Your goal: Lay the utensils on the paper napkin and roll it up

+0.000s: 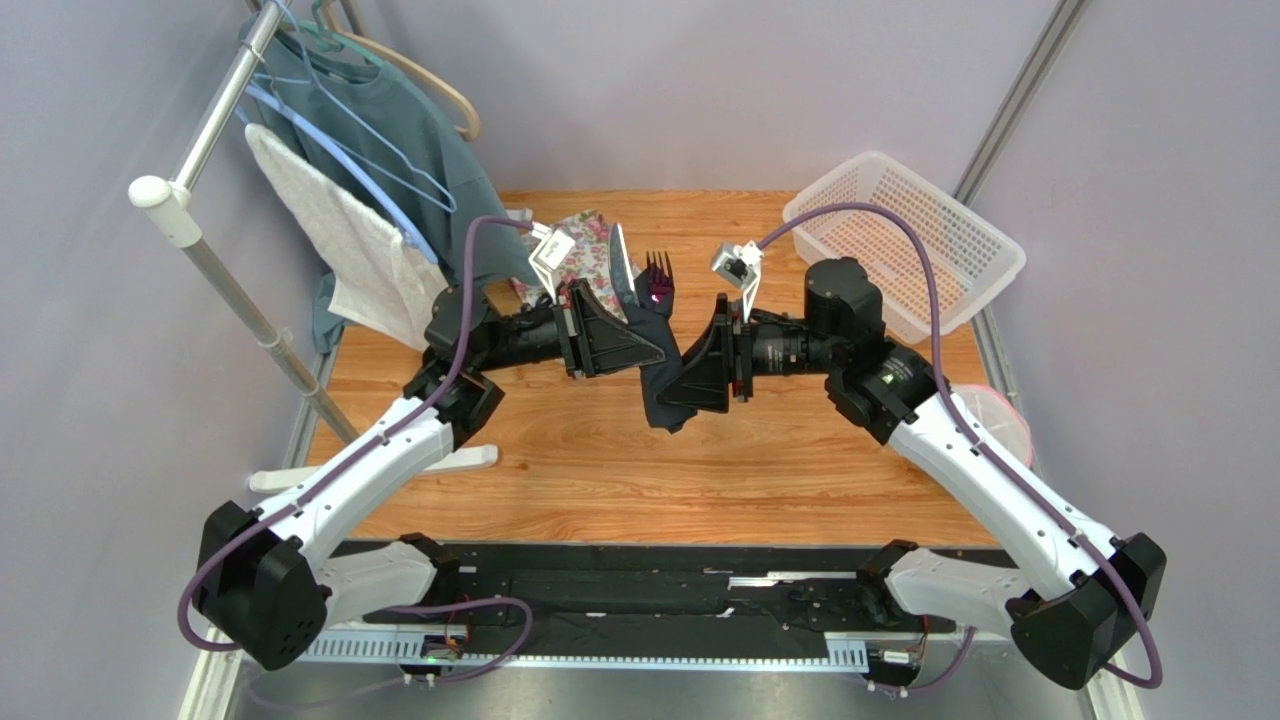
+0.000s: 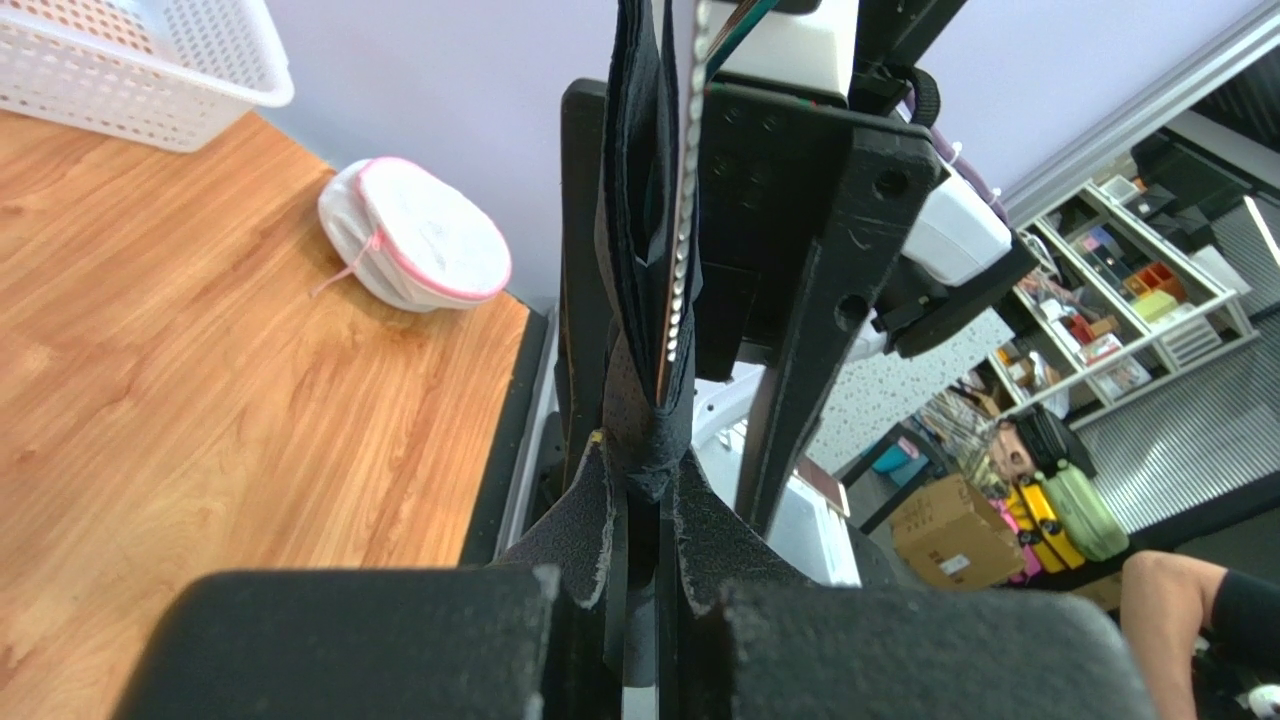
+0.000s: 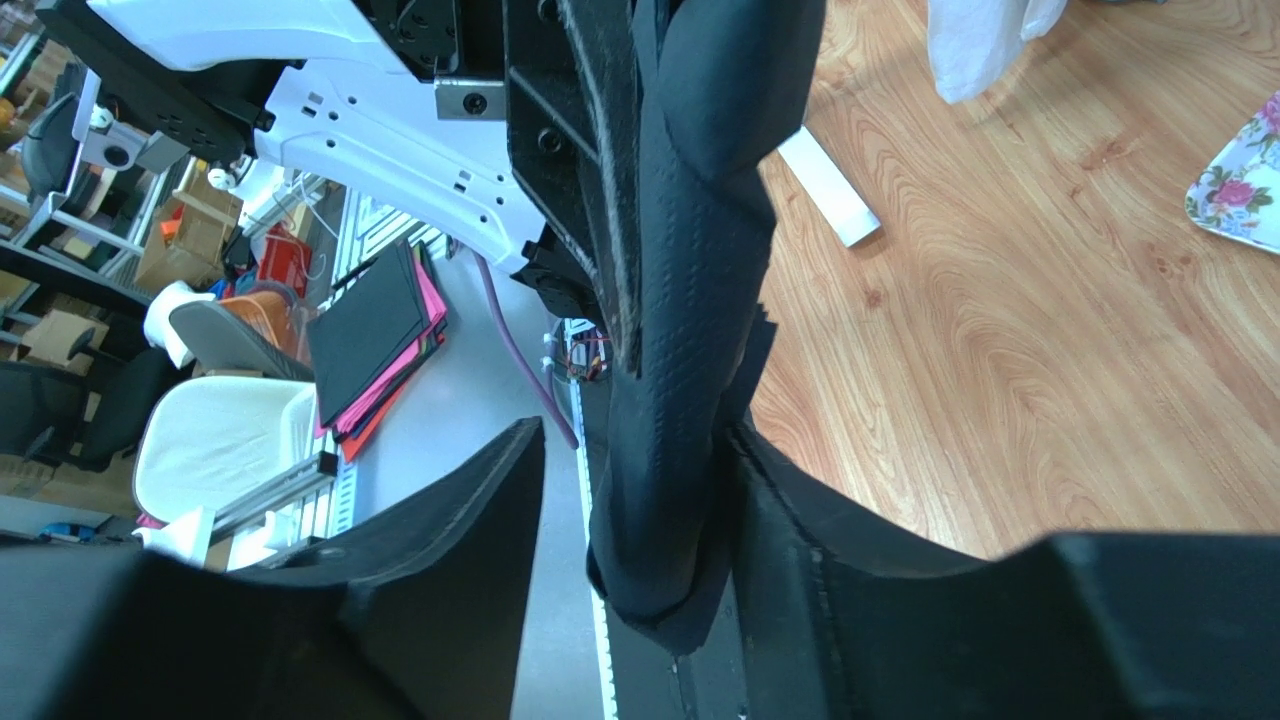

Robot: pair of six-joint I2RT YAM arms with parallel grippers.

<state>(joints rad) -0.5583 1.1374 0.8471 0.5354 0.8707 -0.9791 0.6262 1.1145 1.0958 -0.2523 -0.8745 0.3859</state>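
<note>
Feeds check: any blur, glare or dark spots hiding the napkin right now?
Left wrist: the napkin is dark with little detail, and the left claw is soft-focused up close. Right wrist: the napkin's texture is sharp, but the right claw is blurred in the foreground. Top view: even light and no glare, but it is black on black where the claws meet.

Above the middle of the wooden table (image 1: pixel 601 480), the left gripper (image 1: pixel 649 336) and right gripper (image 1: pixel 681 384) meet tip to tip at the black paper napkin (image 1: pixel 667 365), which is hard to tell from the black fingers. The purple fork (image 1: pixel 657 275) shows its tines just beyond the left gripper, beside the floral tray (image 1: pixel 589 252). A white basket (image 1: pixel 902 240) sits at the far right corner, and a rack (image 1: pixel 196 225) with a white towel (image 1: pixel 353 248) stands at the left.
</note>
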